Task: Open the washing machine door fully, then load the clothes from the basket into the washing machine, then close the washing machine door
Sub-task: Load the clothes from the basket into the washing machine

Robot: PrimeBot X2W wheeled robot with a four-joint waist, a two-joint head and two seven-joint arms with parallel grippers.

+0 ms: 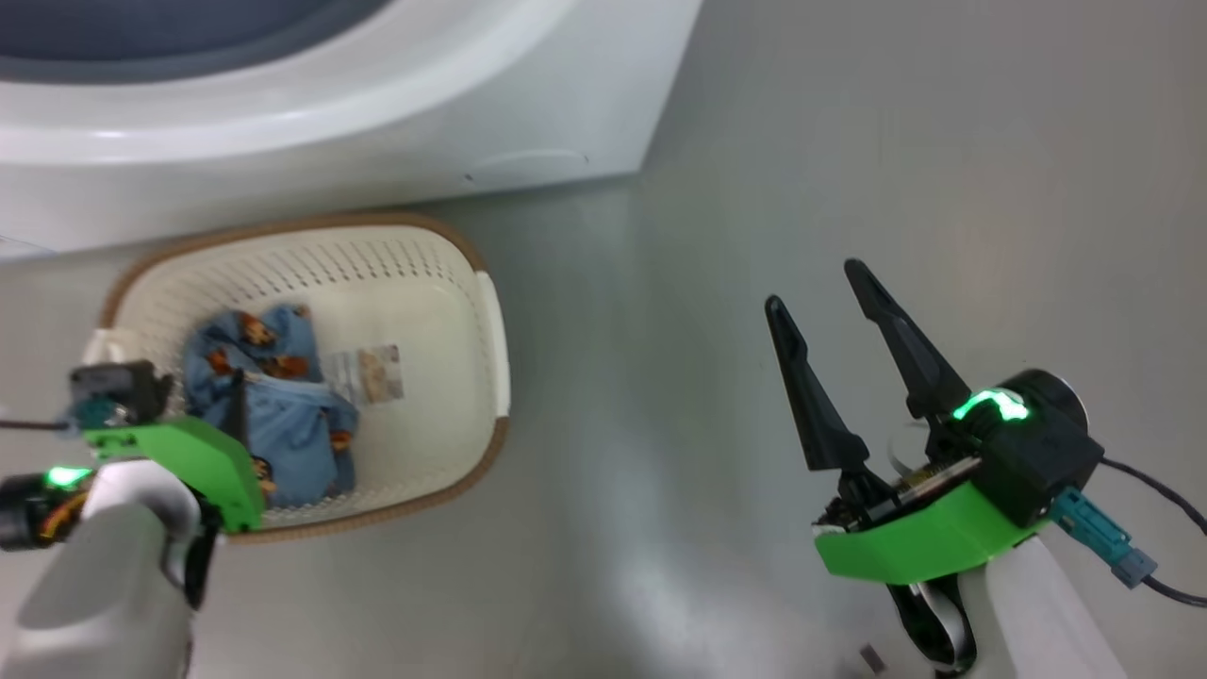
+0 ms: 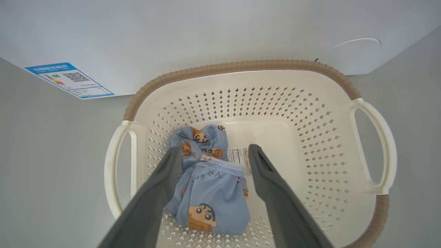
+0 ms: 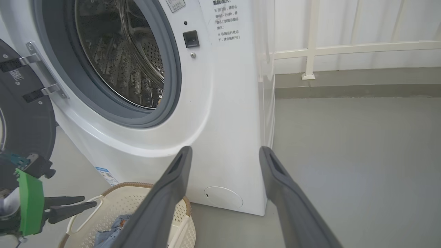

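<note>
Clothes (image 2: 206,193) down in the basket (image 2: 241,65), a blue bundle lying toward its left side, next to the sticker (image 2: 239,158) on the bottom. And the left pincer (image 2: 215,150) is right over them, jaws wide, one finger either side of the heap (whether the tips touch cloth yet, I can't tell from here). Nothing gripped.

Over to the right pincer (image 1: 813,283): wide too, empty, hanging above bare floor (image 1: 754,141), well apart from the basket. Basket itself sits on the floor just in front of the washing machine (image 3: 224,103), whose door (image 3: 27,120) is swung out to the side, drum (image 3: 120,58) open and looking empty.

So, loading stage, the grab looks to be coming up. What could spoil it? The bundle looks like two pieces loosely folded together; a shallow pinch may catch just the top fold, and one piece would slide off and land back in the basket or on the floor. Go too deep and a fingertip could snag a hole in the basket bottom and drag the whole light basket up. On the way to the drum, a trailing end could also catch on the basket edge or the grey rubber ring (image 3: 172,86).
</note>
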